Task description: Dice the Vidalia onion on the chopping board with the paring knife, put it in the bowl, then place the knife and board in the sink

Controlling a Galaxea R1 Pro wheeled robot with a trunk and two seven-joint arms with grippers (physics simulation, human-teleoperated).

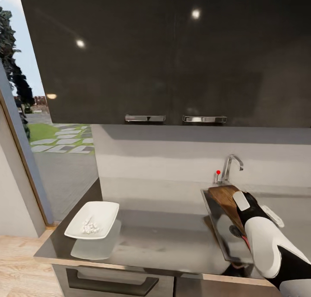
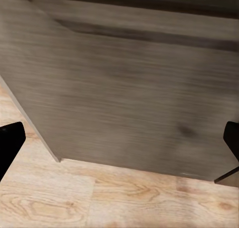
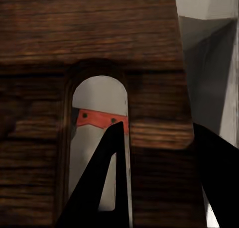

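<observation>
At lower right of the head view, the right end effector (image 1: 255,214) grips the chopping board (image 1: 224,201), tilted over the sink (image 1: 214,221); the paring knife's red handle (image 3: 102,119) shows through the board's slot. The left end effector (image 2: 119,143) is spread wide, empty.

No readable text, label, brand, number or sign anywhere. Dark wall cabinets (image 1: 172,50): plain glossy fronts, bare chrome handles. Bowl (image 1: 92,219): unmarked white. Chopping board (image 3: 89,44): wood grain only. Faucet (image 1: 230,166): red knob, no lettering. Cabinet front (image 2: 129,93) in left wrist view: blank.
</observation>
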